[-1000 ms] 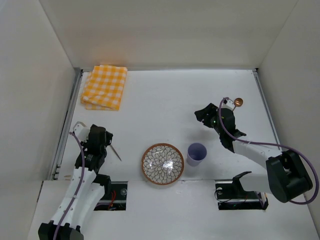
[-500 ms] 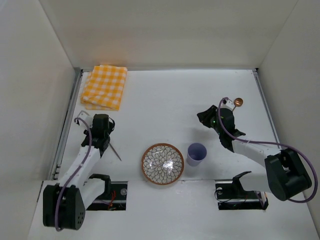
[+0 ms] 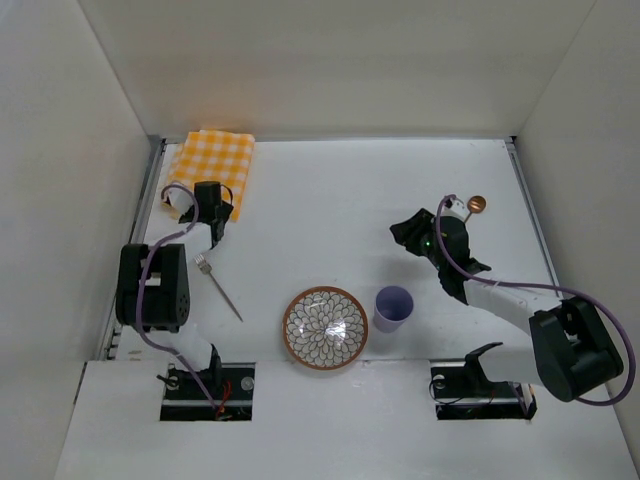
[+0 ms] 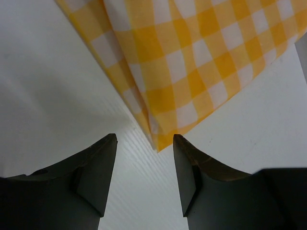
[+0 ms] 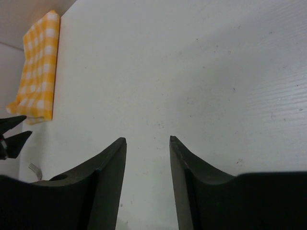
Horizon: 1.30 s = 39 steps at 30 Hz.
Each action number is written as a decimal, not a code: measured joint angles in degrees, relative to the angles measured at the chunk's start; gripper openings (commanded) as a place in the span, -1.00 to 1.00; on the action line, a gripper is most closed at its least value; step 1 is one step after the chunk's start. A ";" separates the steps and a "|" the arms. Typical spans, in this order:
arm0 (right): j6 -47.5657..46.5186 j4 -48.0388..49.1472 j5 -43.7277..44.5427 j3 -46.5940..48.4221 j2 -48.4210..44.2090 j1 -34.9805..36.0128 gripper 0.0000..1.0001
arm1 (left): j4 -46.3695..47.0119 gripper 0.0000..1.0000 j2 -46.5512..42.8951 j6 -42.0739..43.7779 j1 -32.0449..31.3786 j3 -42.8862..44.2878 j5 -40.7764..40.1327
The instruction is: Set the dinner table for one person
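Top external: the dinner table (image 3: 330, 200) fills the view, with a patterned bowl (image 3: 325, 327) and a lilac cup (image 3: 393, 307) side by side at its near edge.
Checked cloth (image 3: 210, 165): far-left corner.
Fork (image 3: 219, 284): left side, apart from the bowl.
Left gripper (image 4: 145, 141): fingers parted, empty, at a cloth corner.
Right gripper (image 5: 147, 140): parted, empty, over bare tabletop on the right.

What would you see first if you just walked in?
The bright yellow-and-white checked cloth in the far left corner of the white table, with the left gripper open at its corner. Then the flower-patterned bowl at the near middle, a purple cup beside it on the right.
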 measured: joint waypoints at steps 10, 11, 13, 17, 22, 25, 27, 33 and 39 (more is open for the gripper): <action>-0.04 0.02 -0.83 0.02 0.17 0.26 0.10 | 2.49 -0.69 14.53 -0.70 -1.92 9.27 1.81; -0.04 0.02 -0.87 0.02 0.26 0.26 0.10 | 2.93 -0.76 15.54 -0.72 -2.58 10.10 1.92; -0.04 0.00 -0.90 0.11 0.52 0.26 0.10 | 4.11 -0.83 17.14 -0.96 -4.48 11.43 2.91; -0.04 0.02 -0.87 0.11 0.72 0.26 0.10 | 6.29 -0.85 19.26 -2.36 -12.07 13.20 4.33; -0.07 0.04 -0.87 0.13 0.87 0.26 0.11 | 6.86 -0.82 20.65 -4.13 -22.58 14.93 6.99; -0.04 0.02 -0.90 0.13 0.87 0.26 0.11 | 6.88 -0.80 20.85 -4.55 -27.08 15.26 8.50; -0.04 0.02 -0.87 0.13 0.87 0.26 0.12 | 6.93 -0.77 20.85 -4.52 -28.87 15.26 9.22; -0.04 0.02 -0.87 0.13 0.87 0.26 0.12 | 8.33 -0.14 20.00 -3.80 -31.08 14.49 9.62; -0.04 0.02 -0.90 0.13 0.87 0.26 0.12 | 10.38 -0.12 10.43 -3.72 -31.17 4.50 8.22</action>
